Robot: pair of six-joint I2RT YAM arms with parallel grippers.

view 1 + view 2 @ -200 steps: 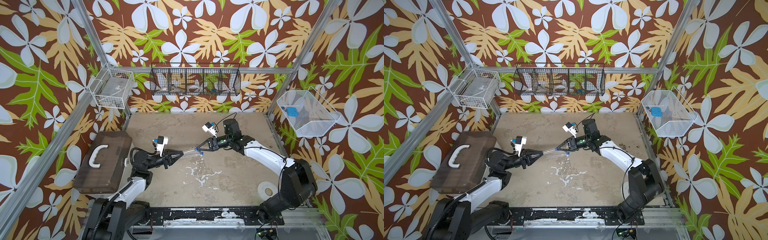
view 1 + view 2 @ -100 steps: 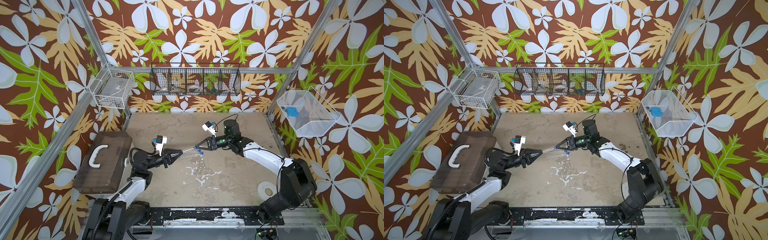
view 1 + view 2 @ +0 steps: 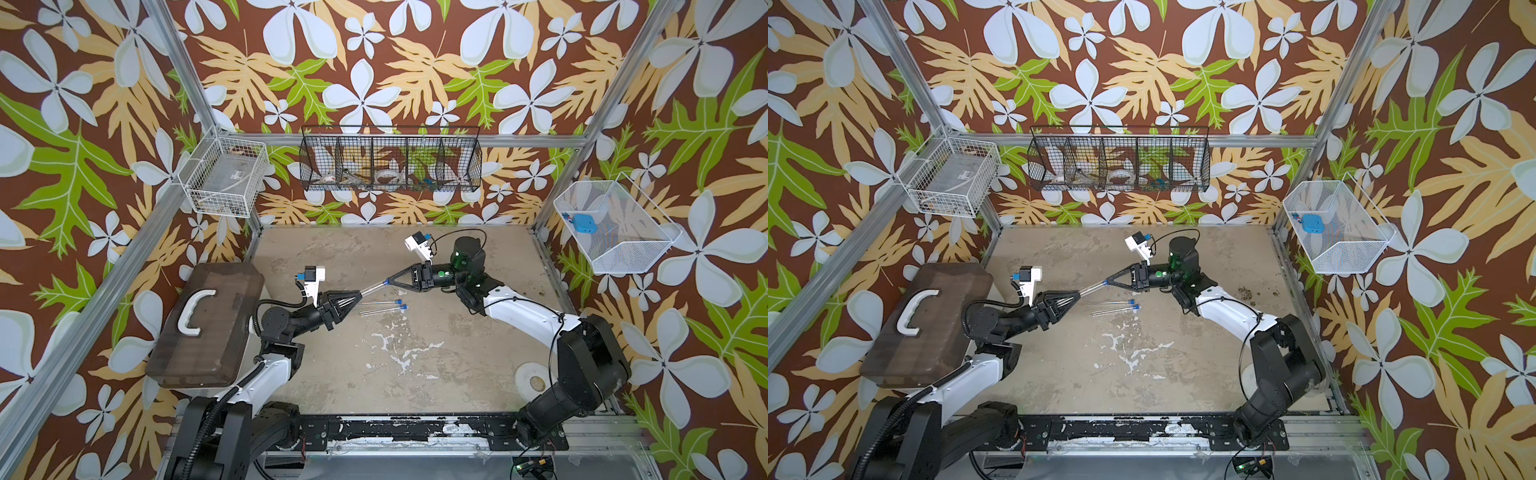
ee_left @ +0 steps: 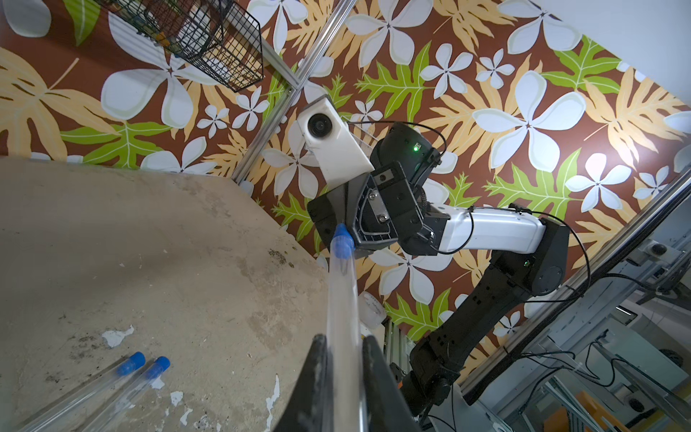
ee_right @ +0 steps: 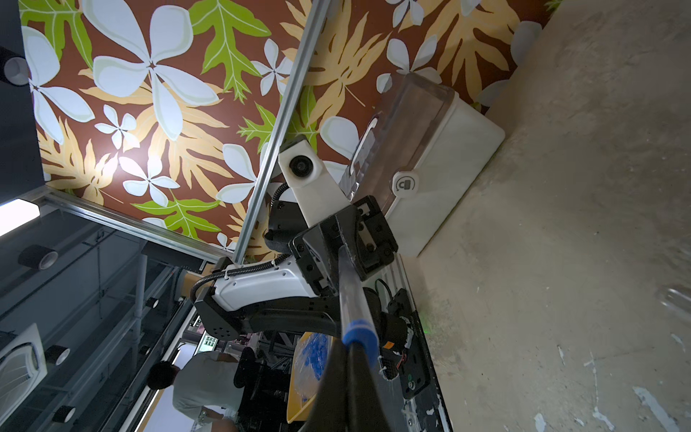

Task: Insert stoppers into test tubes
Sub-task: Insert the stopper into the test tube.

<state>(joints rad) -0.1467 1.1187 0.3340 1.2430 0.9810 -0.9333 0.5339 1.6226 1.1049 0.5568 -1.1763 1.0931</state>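
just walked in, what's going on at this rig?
The left gripper holds a clear test tube up off the table. The right gripper pinches a blue stopper at that tube's open end. How far in it sits is hard to tell. Two more tubes lie side by side on the table, both already capped in blue, so this looks like the last one.
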